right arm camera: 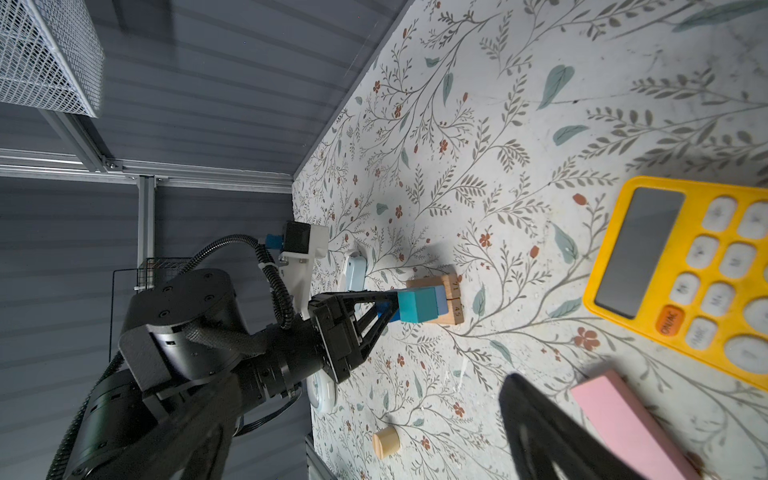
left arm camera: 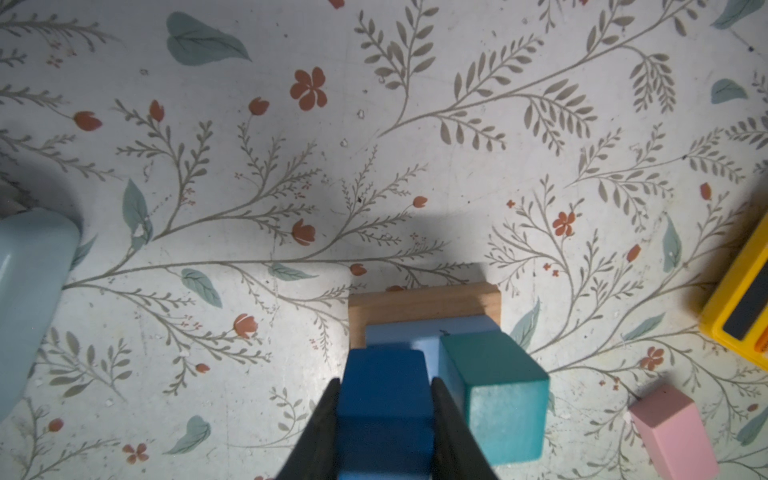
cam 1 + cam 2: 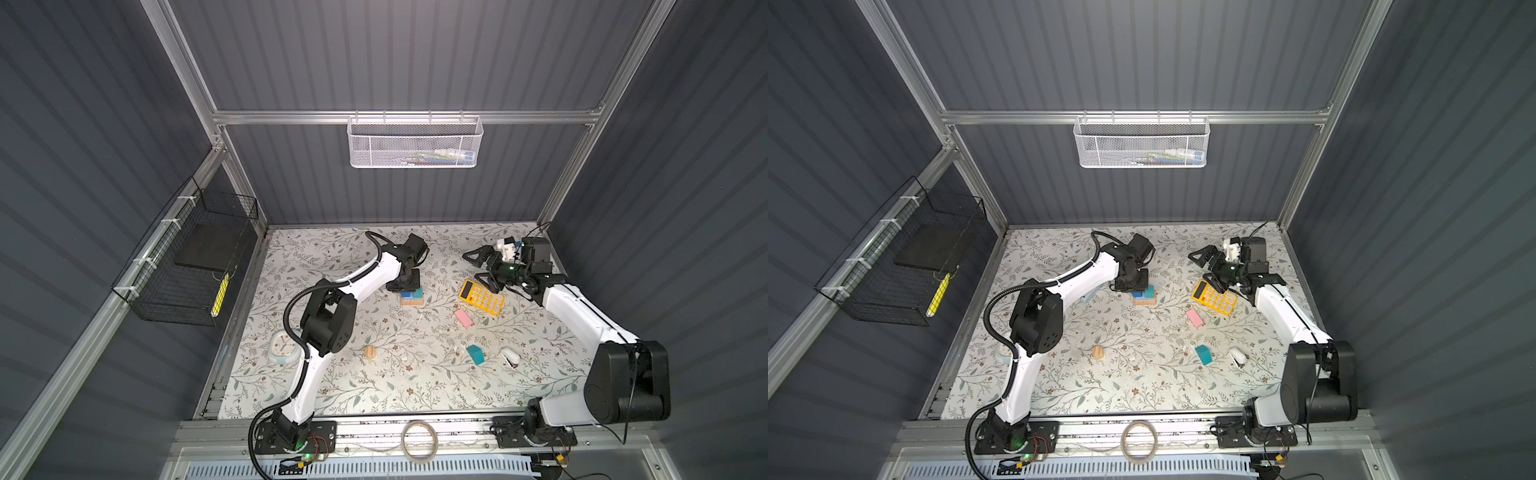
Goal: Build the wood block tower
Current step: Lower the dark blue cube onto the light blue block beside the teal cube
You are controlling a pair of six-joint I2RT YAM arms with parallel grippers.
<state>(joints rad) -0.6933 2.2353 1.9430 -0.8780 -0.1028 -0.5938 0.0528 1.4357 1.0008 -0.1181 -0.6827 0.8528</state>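
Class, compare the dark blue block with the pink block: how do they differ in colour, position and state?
The dark blue block is deep blue; the pink block is pale pink. The dark blue block is clamped in the left gripper; the pink block lies free. The dark blue block is at the wood block tower beside the teal block; the pink block lies on the table near the yellow calculator. Both are painted, straight-edged blocks.

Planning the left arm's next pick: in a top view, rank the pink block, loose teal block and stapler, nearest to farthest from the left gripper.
From the left gripper, shut on the dark blue block:
1. The pink block, to its right.
2. The loose teal block, farther right, toward the front.
3. The stapler, right of the teal block.
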